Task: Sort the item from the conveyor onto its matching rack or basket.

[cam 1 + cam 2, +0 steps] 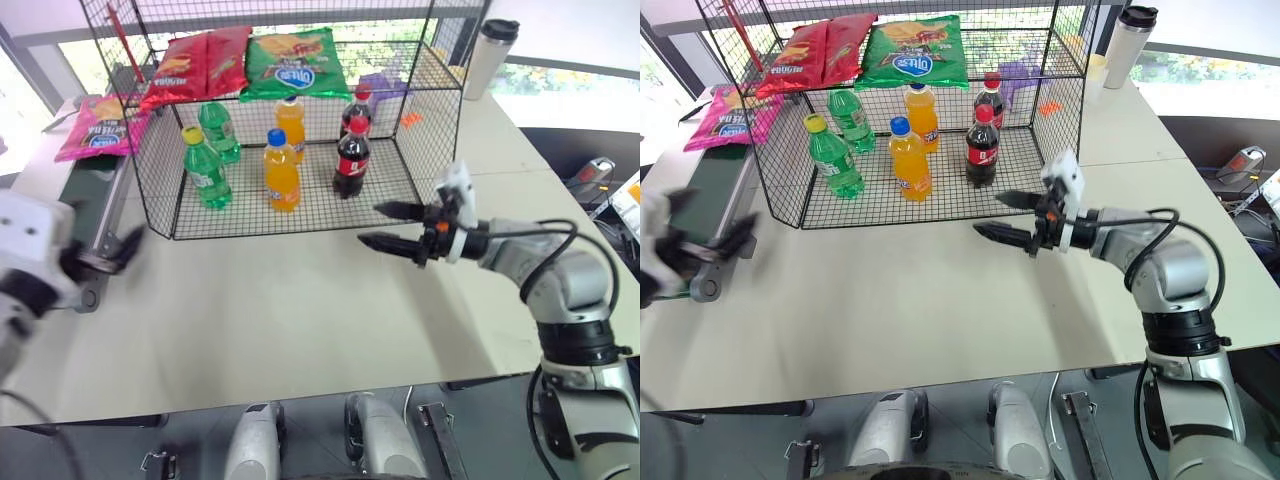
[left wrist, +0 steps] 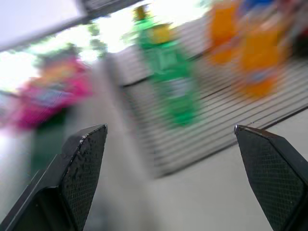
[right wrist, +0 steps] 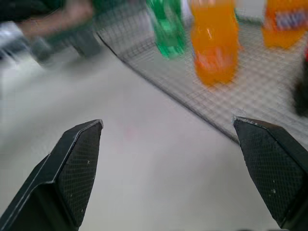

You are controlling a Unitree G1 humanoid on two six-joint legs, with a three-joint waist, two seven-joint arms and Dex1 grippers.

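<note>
The magenta-pink chip bag (image 1: 98, 128) lay flat on the far end of the dark green conveyor (image 1: 92, 205), just beside the left wall of the black wire-mesh rack (image 1: 440, 100), and neither arm was touching it. The left gripper (image 1: 110, 255) hovered near the conveyor's near roller end, its jaws spread wide with nothing between them; its wrist view looked past them toward the pink bag and a green bottle (image 2: 173, 79). The right gripper (image 1: 392, 226) hung over the bare desk (image 1: 300, 310) in front of the rack, pointing toward the robot's left, jaws likewise released and empty.

On the rack's upper shelf sat two red chip bags (image 1: 195, 62) and a green chip bag (image 1: 295, 62); the lower floor carried green, orange and cola bottles. A tumbler (image 1: 490, 55) stood on the desk behind the rack.

The step in hand looked like the approach, with the pickup not yet made. Since the bag sat on the robot's left, the left arm seemed the better placed to reach along the belt. The next move would call for bringing open jaws down over an edge of the flat, slippery bag, pinching it firmly, then lifting it clear of the rail and carrying it to the upper shelf beside the other chip bags.
</note>
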